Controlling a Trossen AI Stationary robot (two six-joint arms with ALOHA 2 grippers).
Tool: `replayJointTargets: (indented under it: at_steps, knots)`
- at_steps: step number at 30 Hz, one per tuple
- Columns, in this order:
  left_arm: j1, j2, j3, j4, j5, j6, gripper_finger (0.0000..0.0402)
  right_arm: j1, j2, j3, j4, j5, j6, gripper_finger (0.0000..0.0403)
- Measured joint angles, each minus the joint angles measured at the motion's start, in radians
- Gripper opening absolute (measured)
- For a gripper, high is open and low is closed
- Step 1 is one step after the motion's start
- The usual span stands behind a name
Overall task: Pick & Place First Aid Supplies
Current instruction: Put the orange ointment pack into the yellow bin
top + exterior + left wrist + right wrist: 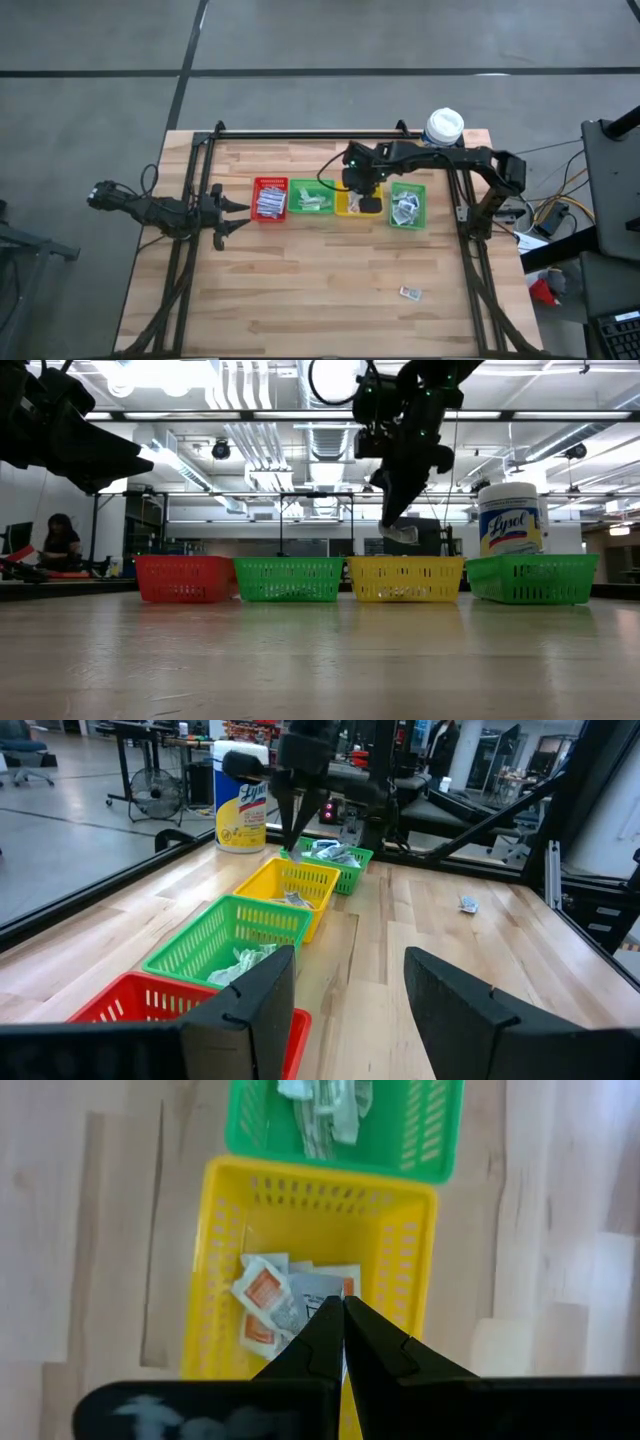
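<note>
Four trays stand in a row across the middle of the table (300,300), red tray (270,199), green tray (311,197), yellow tray (352,204) and a second green tray (408,205), almost side by side, so a gripper could hardly slip between them. The right gripper (398,528) hangs over the yellow tray with its fingers pressed together, maybe pinching a small packet (401,533), and blocks the way down there, while the white tub (444,127) stands at the back corner. The front of the table is wide and bare but for one small packet (410,292), and the left gripper (238,212) waits at the left edge, fingers apart.
</note>
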Motion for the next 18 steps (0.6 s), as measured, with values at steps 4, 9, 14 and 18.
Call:
replayJointTargets:
  at_steps: [4,9,14,18]
  knots:
    - [0.0,0.0,0.0,0.0,0.0,0.0,0.0188,-0.007,0.001,-0.034,0.014,-0.012,-0.001,0.0008]
    - [0.0,0.0,0.0,0.0,0.0,0.0,0.0188,-0.01,0.006,-0.085,0.085,-0.026,-0.009,0.0008]
    - [0.0,0.0,0.0,0.0,0.0,0.0,0.0188,-0.015,0.006,-0.121,0.114,-0.03,-0.01,0.0008]
    - [0.0,0.0,0.0,0.0,0.0,0.0,0.0188,-0.017,0.008,-0.159,0.137,-0.052,-0.003,0.0008]
